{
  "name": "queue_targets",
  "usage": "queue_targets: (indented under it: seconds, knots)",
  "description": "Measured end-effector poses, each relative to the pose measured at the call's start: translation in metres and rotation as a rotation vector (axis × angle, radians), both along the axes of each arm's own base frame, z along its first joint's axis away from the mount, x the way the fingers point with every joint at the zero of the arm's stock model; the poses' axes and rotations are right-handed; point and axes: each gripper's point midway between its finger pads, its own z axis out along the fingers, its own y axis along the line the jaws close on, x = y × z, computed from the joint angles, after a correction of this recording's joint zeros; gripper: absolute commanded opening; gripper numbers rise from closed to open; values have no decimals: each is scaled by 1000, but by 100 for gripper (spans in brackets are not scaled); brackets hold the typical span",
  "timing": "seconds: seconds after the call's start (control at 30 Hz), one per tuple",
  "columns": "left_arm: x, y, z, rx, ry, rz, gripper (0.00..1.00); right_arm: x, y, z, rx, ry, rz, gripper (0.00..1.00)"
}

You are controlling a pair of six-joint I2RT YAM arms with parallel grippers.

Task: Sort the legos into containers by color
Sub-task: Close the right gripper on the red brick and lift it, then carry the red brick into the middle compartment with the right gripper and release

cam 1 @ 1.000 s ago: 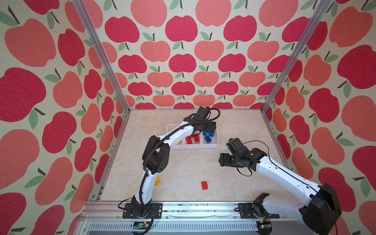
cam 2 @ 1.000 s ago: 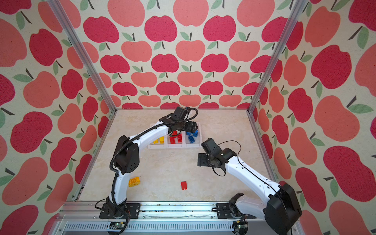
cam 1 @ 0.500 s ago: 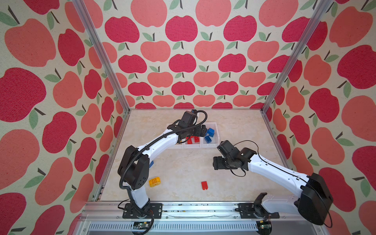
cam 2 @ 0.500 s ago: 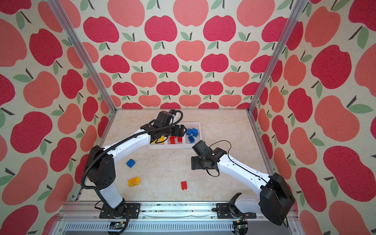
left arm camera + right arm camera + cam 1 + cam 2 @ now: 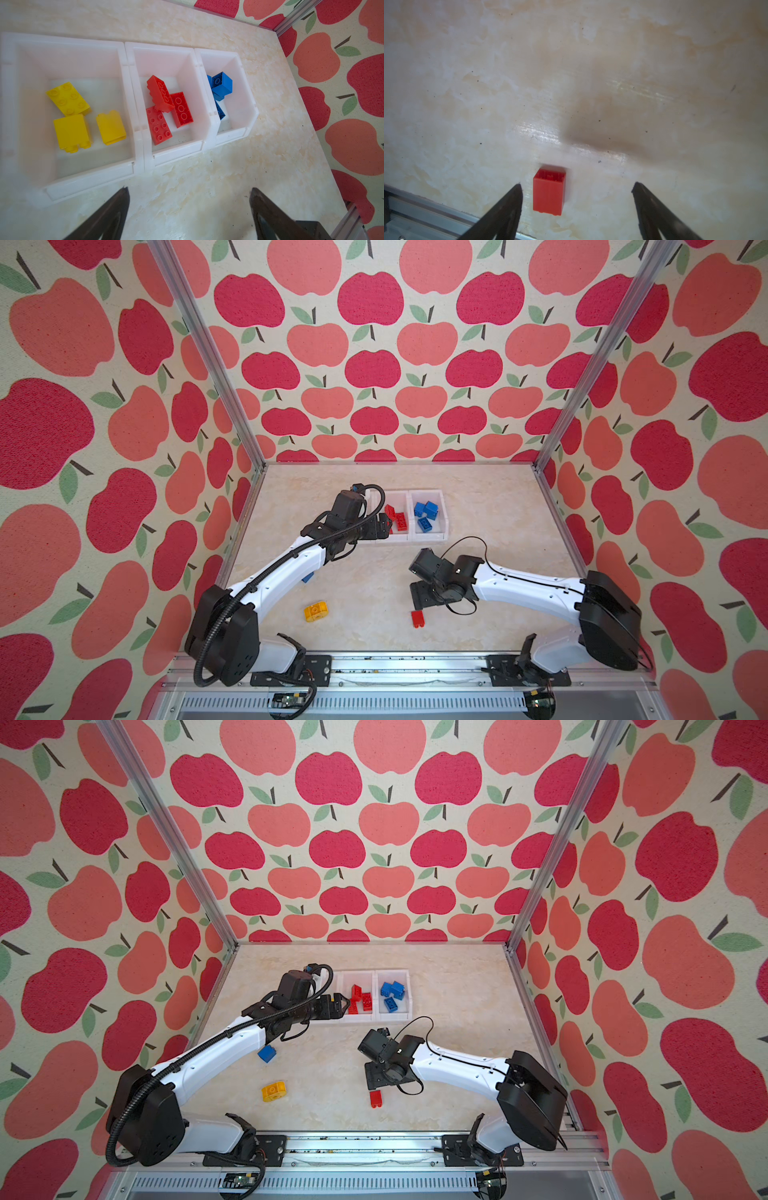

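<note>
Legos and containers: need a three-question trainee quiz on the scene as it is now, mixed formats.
1. True or false: the right gripper is shut on the loose red brick.
2. How many pieces lie loose on the table? A) one B) three C) five
3. Fill in: the middle container holds only ___ bricks.

Key:
1. False: the jaws are open and the brick lies on the table.
2. B: the red one, a blue brick and a yellow piece.
3. red
</note>
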Motion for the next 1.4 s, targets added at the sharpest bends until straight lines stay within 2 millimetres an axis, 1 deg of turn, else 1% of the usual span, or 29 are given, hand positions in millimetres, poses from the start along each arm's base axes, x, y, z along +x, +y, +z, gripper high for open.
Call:
queue_targets:
  seconds: [0.23, 0.37, 0.57, 0.73, 0.8, 0.83, 0.87, 0.97, 1.23, 1.3, 1.4]
  knots:
    - [-14, 24, 10, -18, -27, 43, 95, -30, 16, -13, -36, 25, 45, 81]
    - [-20, 35, 12, -29, -35, 67, 96, -40, 19, -19, -52, 37, 52, 78]
    - [-28, 52, 5, -23, -13, 103, 97, -42, 18, -32, -92, 54, 40, 72]
    - [-31, 59, -1, -16, 2, 120, 97, -41, 22, -37, -107, 59, 40, 68]
    - [-31, 60, -2, -16, 4, 124, 97, -41, 24, -37, -106, 59, 40, 66]
    - [-30, 61, -1, -18, 5, 125, 97, -40, 25, -37, -105, 59, 40, 64]
    - [-30, 61, -1, -19, 5, 127, 97, -40, 26, -37, -105, 58, 40, 60]
    - [-30, 60, -1, -24, 8, 126, 97, -40, 27, -37, -104, 58, 39, 53]
    - [-30, 61, -1, -34, 15, 137, 98, -41, 24, -43, -126, 66, 36, 38]
    - [-30, 61, -2, -33, 16, 139, 98, -41, 23, -44, -132, 67, 36, 35]
    - [-30, 62, -3, -33, 19, 141, 98, -41, 23, -43, -134, 68, 36, 33]
